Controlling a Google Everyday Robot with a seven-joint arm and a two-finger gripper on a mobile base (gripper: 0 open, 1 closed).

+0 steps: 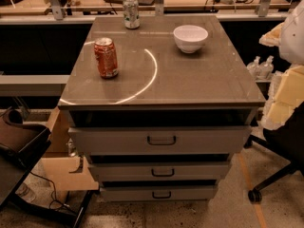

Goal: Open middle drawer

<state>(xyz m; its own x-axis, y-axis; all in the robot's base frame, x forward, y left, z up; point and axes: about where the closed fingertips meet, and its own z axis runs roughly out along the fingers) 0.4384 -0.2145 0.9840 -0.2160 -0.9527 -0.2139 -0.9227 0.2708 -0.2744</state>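
Observation:
The middle drawer (190, 171) is the second of three grey drawer fronts in the cabinet, wide and shallow, with a small dark loop handle (163, 173) at its centre. A dark gap shows above it. The taller top drawer (204, 139) is above it and the bottom drawer (190, 193) below. My pale arm comes in at the right edge. Its lower end, the gripper (274, 118), hangs beside the cabinet's right front corner, higher than the cabinet top. It is well to the right of the handle and above it, touching nothing.
On the cabinet top (190, 80) stand a red can (106, 57), a green-and-white can (131, 12) and a white bowl (190, 38). A dark chair (19, 146) is at the left. A black wheeled chair base (266, 182) is at the right, and bottles (259, 66) behind it.

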